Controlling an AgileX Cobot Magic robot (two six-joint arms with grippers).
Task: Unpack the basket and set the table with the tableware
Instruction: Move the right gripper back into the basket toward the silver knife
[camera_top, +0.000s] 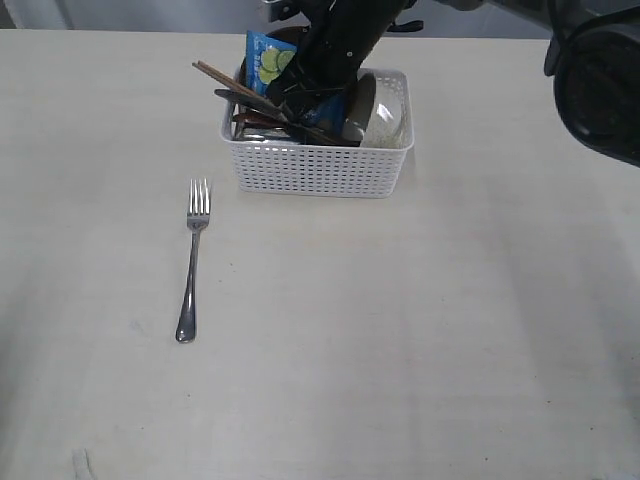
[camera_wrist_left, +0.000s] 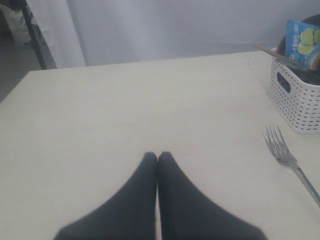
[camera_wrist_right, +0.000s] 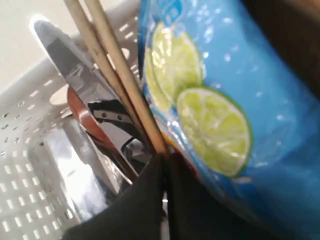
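Note:
The white basket (camera_top: 318, 170) stands at the back middle of the table (camera_top: 420, 330). My right gripper (camera_top: 292, 100) reaches down into it. In the right wrist view this gripper (camera_wrist_right: 165, 157) is shut on the lower end of the two wooden chopsticks (camera_wrist_right: 115, 70), between the steel knife (camera_wrist_right: 65, 55) and the blue chip bag (camera_wrist_right: 215, 100). A dark red spoon (camera_wrist_right: 85, 117) lies under the knife. The pale bowl (camera_top: 388, 115) leans in the basket's right end. The steel fork (camera_top: 193, 255) lies on the table in front of the basket. My left gripper (camera_wrist_left: 157, 156) is shut and empty over bare table.
The chip bag (camera_top: 262, 60) stands up at the basket's back left and the chopsticks (camera_top: 225, 80) stick out over its left rim. The left wrist view shows the fork (camera_wrist_left: 285, 155) and the basket (camera_wrist_left: 300, 100) off to one side. A dark arm housing (camera_top: 600, 80) hangs at the upper right.

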